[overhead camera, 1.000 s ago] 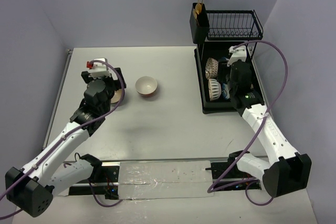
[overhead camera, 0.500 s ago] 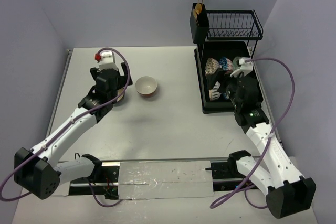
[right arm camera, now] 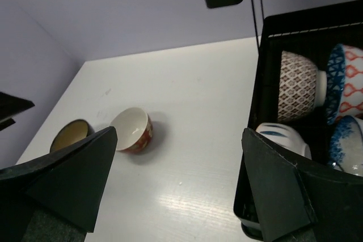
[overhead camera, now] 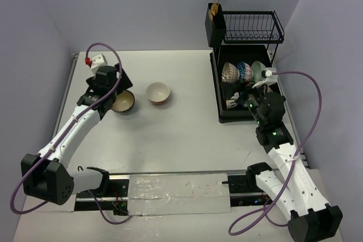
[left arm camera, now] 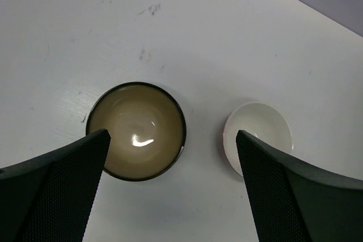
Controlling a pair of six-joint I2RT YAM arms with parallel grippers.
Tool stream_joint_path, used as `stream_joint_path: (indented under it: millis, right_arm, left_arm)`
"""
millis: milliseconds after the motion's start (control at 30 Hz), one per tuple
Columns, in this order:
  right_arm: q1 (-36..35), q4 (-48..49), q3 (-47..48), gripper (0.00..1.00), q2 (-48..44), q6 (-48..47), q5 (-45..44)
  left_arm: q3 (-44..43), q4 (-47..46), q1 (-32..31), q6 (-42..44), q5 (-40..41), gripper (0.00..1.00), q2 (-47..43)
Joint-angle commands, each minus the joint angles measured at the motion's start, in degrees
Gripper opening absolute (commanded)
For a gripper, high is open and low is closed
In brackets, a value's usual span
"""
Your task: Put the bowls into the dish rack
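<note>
Two bowls sit mouth-up on the table (overhead camera: 187,134), both well to the left of the dish rack (overhead camera: 216,89). The white bowl with a red outside (overhead camera: 158,92) is the nearer of the two to the rack. The tan bowl with a dark rim (overhead camera: 123,102) lies just past it, farther from the rack. Inside the rack a brown-patterned bowl (overhead camera: 229,72), a blue-patterned bowl (overhead camera: 244,71) and a green bowl (overhead camera: 258,71) stand on edge in a row, with at least one more bowl in front of them.

The left gripper (left arm camera: 172,134) hangs over the tan bowl, jaws wide apart and holding nothing. In its wrist view, the finger farther from the rack overlaps that bowl's far rim. The middle of the gap falls about on the rim that faces the rack, and the other finger stands over by the white bowl. A round bowl has no long axis to line up with. What probably matters is that one finger comes down inside the rack-side rim and the other outside it, in the narrow space between the two bowls.

The right gripper (right arm camera: 178,134) is over the near end of the rack, jaws apart and empty, well apart from both loose bowls. The left arm is plainly nearer, so the tan bowl looks like its pick.
</note>
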State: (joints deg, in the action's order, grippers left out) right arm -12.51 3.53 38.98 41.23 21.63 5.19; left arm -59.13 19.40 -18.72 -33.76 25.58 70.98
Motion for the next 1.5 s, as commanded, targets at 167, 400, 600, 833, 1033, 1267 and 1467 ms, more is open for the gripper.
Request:
stream_joint_path:
  millis: [167,400,600,833,1033,1267,1467]
  right_arm:
    - [-0.32,3.23,-1.1,0.97,1.22,0.96,7.99]
    - [-0.58,3.68,-1.98,0.96,0.25,0.7,8.96]
    - [-0.76,3.41,-1.98,0.96,0.16,0.26,9.66]
    - [-0.93,3.5,-2.6,0.96,0.34,-0.01,9.57]
    - [-1.02,3.5,-2.68,0.96,0.25,-0.36,9.84]
    - [-1.29,3.33,-1.89,0.95,1.48,-0.62,11.51]
    - [-2.78,0.78,0.56,0.92,3.15,-1.94,11.95]
  left_arm:
    - [5.77,4.51,11.5,-9.57,-8.44,0.99,1.52]
    - [7.8,3.28,18.54,-10.28,-15.56,0.95,7.32]
    - [7.45,2.49,20.3,-10.63,-16.44,0.8,12.77]
    - [6.93,0.9,20.74,-11.24,-17.76,0.57,17.26]
    - [5.35,0.29,20.74,-10.98,-17.59,0.23,17.44]
    - [3.94,2.13,20.3,-8.17,-16.45,0.0,14.72]
    - [0.87,1.96,16.98,-1.94,-12.49,0.0,4.72]
